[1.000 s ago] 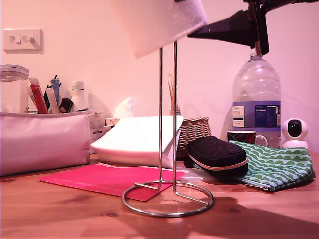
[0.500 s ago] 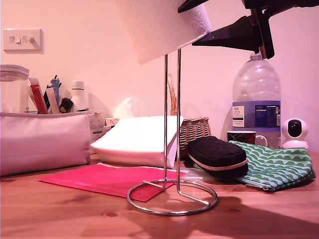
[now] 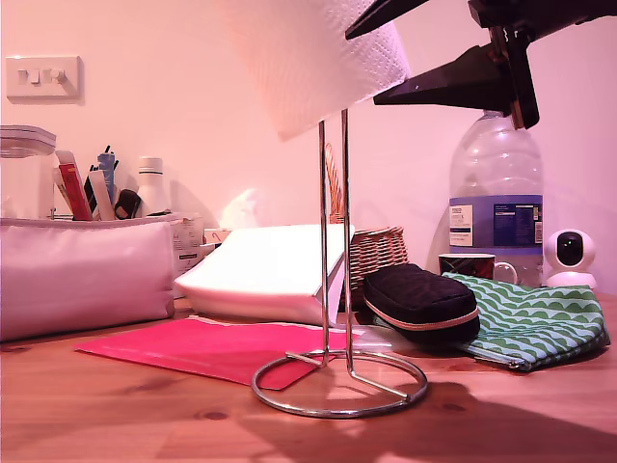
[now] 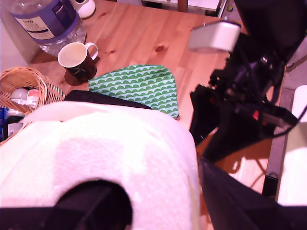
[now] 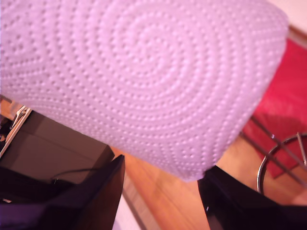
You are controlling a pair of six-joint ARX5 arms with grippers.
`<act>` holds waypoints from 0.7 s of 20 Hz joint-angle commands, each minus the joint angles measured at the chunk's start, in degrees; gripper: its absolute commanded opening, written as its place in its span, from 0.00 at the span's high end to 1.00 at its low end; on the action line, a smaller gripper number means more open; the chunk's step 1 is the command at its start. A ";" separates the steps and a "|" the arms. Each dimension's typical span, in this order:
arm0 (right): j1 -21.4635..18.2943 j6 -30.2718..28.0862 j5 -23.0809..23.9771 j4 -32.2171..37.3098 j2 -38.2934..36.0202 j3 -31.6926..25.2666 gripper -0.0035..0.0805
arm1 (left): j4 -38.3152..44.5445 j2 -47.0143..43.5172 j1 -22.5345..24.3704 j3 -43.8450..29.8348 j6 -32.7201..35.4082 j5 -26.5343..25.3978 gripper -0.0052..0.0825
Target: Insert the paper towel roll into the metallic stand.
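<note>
Nearest in the exterior view: the thin chrome wire stand [image 3: 339,381], its round ring base flat on the wooden table [image 3: 116,424], its narrow upright loop rising straight up. The base overlaps a corner of a flat red paper sheet [image 3: 207,347].

The loop's top disappears behind the lower edge of the thick white embossed paper towel roll [image 3: 323,53], held tilted high above the table; whether the loop has entered the hollow core, we cannot tell. In the second wrist view the roll [image 5: 139,81] fills most of the frame, swirl embossing plain, with the ring base [image 5: 283,165] below it.

Our first gripper [image 4: 158,211] has dark fingers either side of the roll [image 4: 110,158], closed against it. Our second gripper [image 5: 160,196] also straddles the roll, fingers [image 5: 96,191] alongside it; contact not clear, so we cannot tell its state.

Behind the stand: a black zipped pouch [image 3: 419,301], a green-and-white wave-patterned pouch [image 3: 530,323], a folded white paper bag [image 3: 265,270], a wicker basket [image 3: 371,256].

Farther back: a dark mug [image 3: 472,265], a large clear plastic water bottle [image 3: 496,193], and a small white camera [image 3: 571,256].
</note>
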 commanded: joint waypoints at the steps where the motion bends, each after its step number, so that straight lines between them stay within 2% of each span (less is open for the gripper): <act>1: 0.37 -0.02 -0.22 -1.11 -0.63 0.76 0.45 | 0.20 2.36 -0.28 -0.90 0.04 1.07 0.48; 9: 0.35 0.66 0.72 -5.22 -0.63 0.76 0.45 | -0.90 5.81 -0.33 -0.90 0.04 3.54 0.58; 14: 0.35 1.60 2.36 -9.38 -0.66 0.76 0.45 | -1.36 5.81 -0.33 -0.90 0.24 3.52 0.76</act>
